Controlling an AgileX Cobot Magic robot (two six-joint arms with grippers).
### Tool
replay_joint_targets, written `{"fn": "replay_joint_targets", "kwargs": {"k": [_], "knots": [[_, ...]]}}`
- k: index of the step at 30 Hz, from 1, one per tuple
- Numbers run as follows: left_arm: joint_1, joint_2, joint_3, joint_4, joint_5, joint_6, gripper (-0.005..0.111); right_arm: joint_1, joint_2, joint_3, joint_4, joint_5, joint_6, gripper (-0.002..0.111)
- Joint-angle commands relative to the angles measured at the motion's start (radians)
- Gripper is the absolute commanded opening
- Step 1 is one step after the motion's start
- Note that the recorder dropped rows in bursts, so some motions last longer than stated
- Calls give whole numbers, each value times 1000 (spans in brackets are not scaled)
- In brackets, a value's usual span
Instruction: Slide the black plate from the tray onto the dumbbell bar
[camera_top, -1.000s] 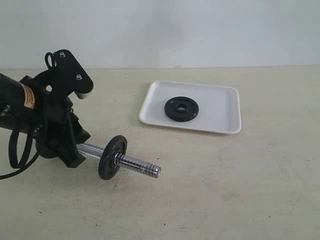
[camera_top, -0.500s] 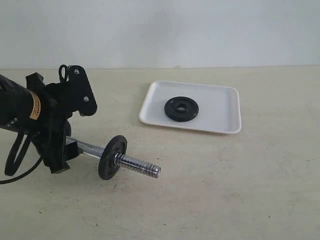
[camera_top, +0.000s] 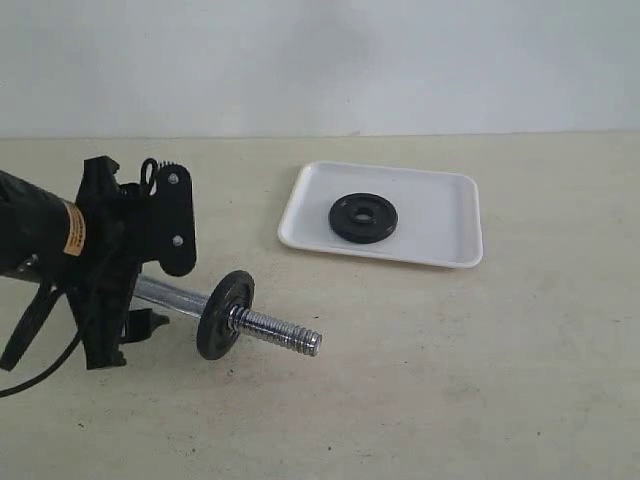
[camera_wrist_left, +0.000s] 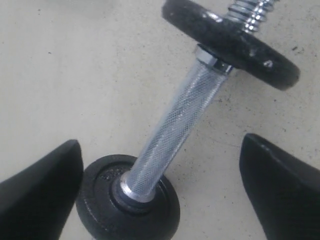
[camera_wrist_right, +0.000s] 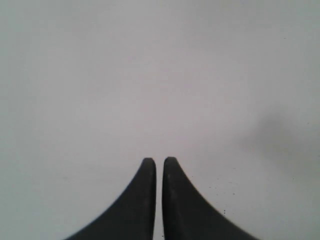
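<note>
Left pincer (camera_top: 150, 290) stands wide open at the near left of the table (camera_top: 450, 400). Its two black fingers (camera_wrist_left: 40, 195) are spread on either side of the dumbbell bar (camera_top: 275, 332) without touching it, so nothing is gripped. The bar rests on the table, running from the pincer toward the near middle, with its threaded end bare. One black disc (camera_top: 225, 315) sits on the bar just inside those threads. The wrist camera shows a second disc (camera_wrist_left: 127, 210) at the bar's other end, close by the fingers, with the knurled middle of the bar between the two.

Farther back and to the right, well apart from the bar, the white tray (camera_top: 440, 240) lies flat on the table. The black plate (camera_top: 363, 217) lies flat in it, left of the tray's middle and clear of the rim, hole upward.

Right pincer (camera_wrist_right: 159, 162) shows only in its own camera — fingers pressed together, holding nothing, over a plain pale surface.
</note>
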Motion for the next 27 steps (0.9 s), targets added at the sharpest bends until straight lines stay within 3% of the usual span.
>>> {"fn": "replay_joint_targets", "kwargs": {"k": [1,17,23,27], "knots": [[-4,1,31,-25,-17,54,77,2,-4,-1,-5,-44,-9,1],[-4,1,37,-31,-28,-10,77,2,-4,-1,-11,-45,-21,1],[-4,1,37,-48,-26,-10,77,2,-4,-1,-393,-233,-604,1],[-4,1,37,-48,-27,-10,77,2,-4,-1,-457,-279,-621,1]]}}
